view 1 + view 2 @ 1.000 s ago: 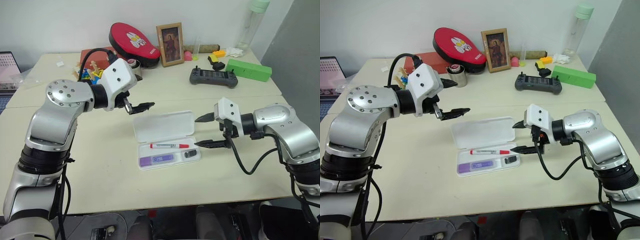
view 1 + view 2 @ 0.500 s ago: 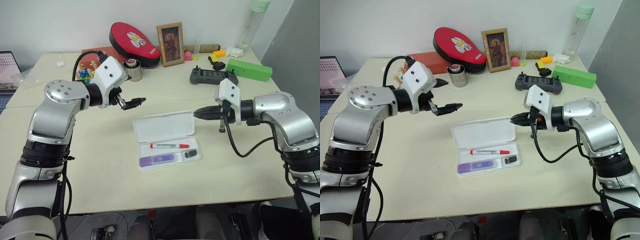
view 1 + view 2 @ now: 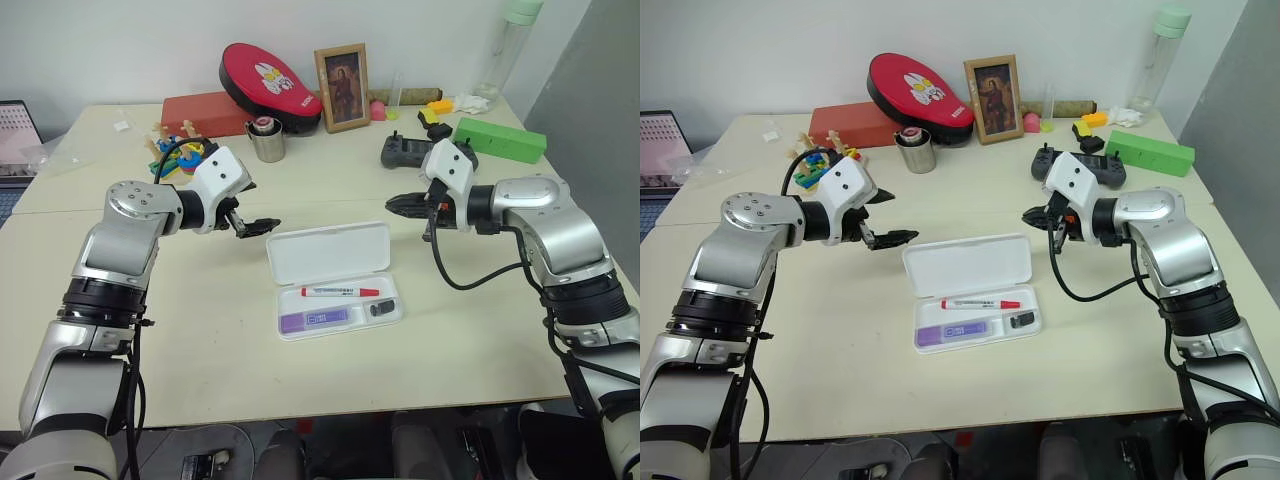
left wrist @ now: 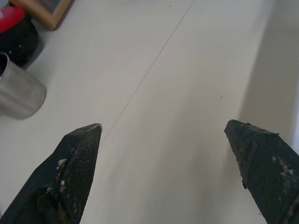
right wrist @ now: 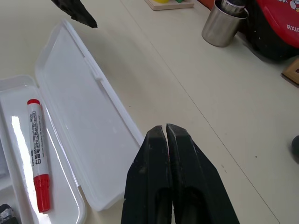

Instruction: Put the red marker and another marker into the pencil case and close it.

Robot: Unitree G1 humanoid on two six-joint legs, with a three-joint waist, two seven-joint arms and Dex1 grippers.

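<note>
Near the centre of the head view, the flat white plastic pencil case [image 3: 335,280] with rounded corners is lying open on the pale tabletop [image 3: 200,340], its lid [image 3: 328,252] folded back toward the far side. In the tray, the short chunky purple marker [image 3: 313,320] is sitting in the nearer compartment, the slim white-barrelled red marker [image 3: 340,292] with its red cap is lying just beyond it, and a small black block [image 3: 379,308] is resting at the tray's right end. Left of the lid, the left gripper [image 3: 262,225] is hovering with its two black fingers spread wide, holding nothing. Right of the lid, the right gripper [image 3: 392,203] is hanging above the table with its fingers pressed together, empty. Farther back, a steel cup [image 3: 265,140], a red oval pad [image 3: 268,85], a framed picture [image 3: 341,87], a dark handheld controller [image 3: 400,152] and a green box [image 3: 498,139] are standing along the table's far edge.
</note>
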